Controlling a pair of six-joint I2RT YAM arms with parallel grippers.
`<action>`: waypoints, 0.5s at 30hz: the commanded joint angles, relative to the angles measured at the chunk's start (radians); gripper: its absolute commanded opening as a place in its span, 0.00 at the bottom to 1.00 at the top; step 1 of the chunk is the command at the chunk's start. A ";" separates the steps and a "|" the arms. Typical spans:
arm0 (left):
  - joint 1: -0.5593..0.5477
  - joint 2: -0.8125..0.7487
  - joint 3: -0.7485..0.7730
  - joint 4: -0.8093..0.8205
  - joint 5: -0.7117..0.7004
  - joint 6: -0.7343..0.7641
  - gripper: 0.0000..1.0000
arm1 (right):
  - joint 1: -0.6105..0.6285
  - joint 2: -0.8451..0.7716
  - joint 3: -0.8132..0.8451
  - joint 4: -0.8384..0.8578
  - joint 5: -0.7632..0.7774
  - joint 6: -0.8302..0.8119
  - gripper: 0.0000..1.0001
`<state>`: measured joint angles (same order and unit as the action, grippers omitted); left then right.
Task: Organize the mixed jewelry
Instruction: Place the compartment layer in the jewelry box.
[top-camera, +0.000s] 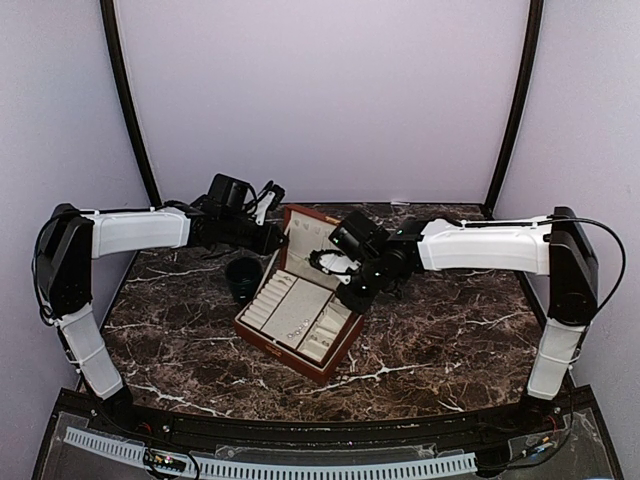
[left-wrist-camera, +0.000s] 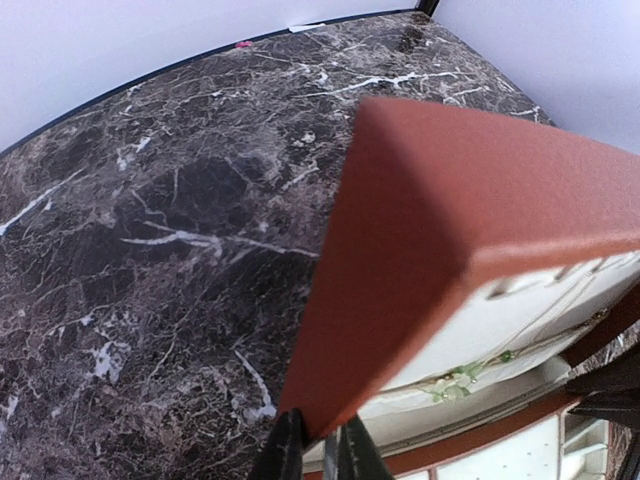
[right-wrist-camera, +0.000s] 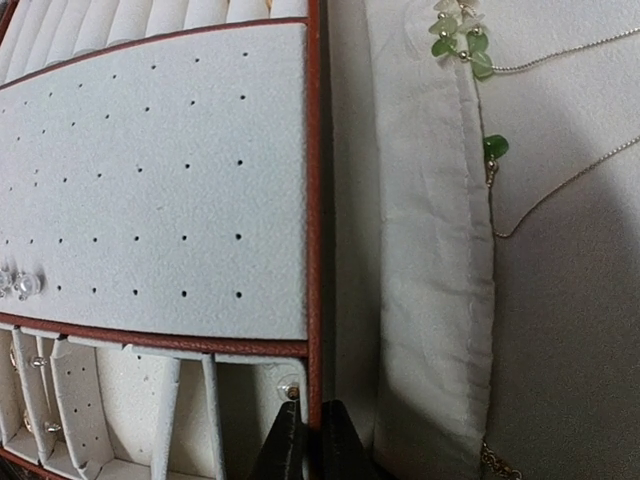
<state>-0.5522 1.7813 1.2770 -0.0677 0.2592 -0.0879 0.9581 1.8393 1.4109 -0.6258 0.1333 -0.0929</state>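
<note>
From above, the left gripper (top-camera: 274, 207) is at the left edge of the raised lid (top-camera: 310, 232) of the red-brown box (top-camera: 330, 358). The right gripper (top-camera: 348, 294) hangs low over the cream tray (top-camera: 290, 305) inside. A dark cup (top-camera: 243, 278) stands just beside the box.

In the left wrist view, the fingers (left-wrist-camera: 288, 452) are pinched on the lid's side edge. A green-beaded necklace (left-wrist-camera: 455, 385) is draped on the lining behind. I'd hold that lid steady and upright, without tugging, so nothing slides.

In the right wrist view, the fingertips (right-wrist-camera: 285, 440) are drawn together right at a small stud (right-wrist-camera: 290, 391) above the narrow slots. Whether they grip it I cannot tell. Two clear studs (right-wrist-camera: 20, 284) sit in the perforated pad (right-wrist-camera: 160, 170). I reckon the stud should come straight up, clear of the divider, then go down squarely into a free hole.
</note>
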 joint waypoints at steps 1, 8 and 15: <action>-0.022 -0.037 0.012 0.014 0.092 -0.036 0.18 | 0.007 -0.009 0.006 0.072 0.052 0.051 0.18; -0.021 -0.051 -0.003 0.024 0.082 -0.029 0.37 | 0.011 -0.062 -0.022 0.082 0.059 0.071 0.43; -0.021 -0.130 -0.074 0.041 0.040 -0.023 0.55 | 0.025 -0.151 -0.034 0.059 -0.077 0.078 0.59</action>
<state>-0.5663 1.7496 1.2503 -0.0494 0.3096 -0.1162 0.9691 1.7744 1.3895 -0.5781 0.1440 -0.0238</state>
